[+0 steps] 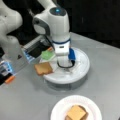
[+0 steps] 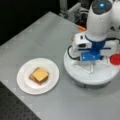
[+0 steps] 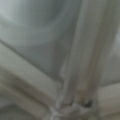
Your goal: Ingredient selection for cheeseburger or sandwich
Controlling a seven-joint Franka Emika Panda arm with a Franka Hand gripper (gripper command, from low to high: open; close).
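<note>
Nearest the camera in both front views sits a white paper plate [image 1: 58, 110] [image 2: 25, 85] on the grey table [image 1: 25, 100] [image 2: 62, 105], and on it lies the sandwich so far: a yellow-orange cheese square [image 1: 75, 113] [image 2: 40, 74] on top of a brown toast slice [image 1: 84, 117] [image 2: 32, 76], whose edges show around it; whether a patty lies between them cannot be told. Beyond the plate stands a round white divided tray [image 1: 80, 71] [image 2: 75, 71], and the arm's white and blue wrist [image 1: 61, 47] [image 2: 91, 47] reaches straight down into its middle. The gripper [image 1: 65, 65] [image 2: 86, 67] is low inside the tray, close to the raised white dividers, which fill the wrist view as pale blurred bars; whether its fingers are apart or together cannot be told, and nothing can be seen held in it. In a front view, a second brown toast slice [image 1: 43, 68] lies on the tray's left edge, partly overhanging the rim, with a green lettuce piece [image 1: 47, 55] just behind it. In a front view, a red disc [image 2: 115, 59] rests in the tray's right compartment. Farther back stands a grey box with an orange piece [image 1: 10, 79] [image 2: 81, 28] near it.
</note>
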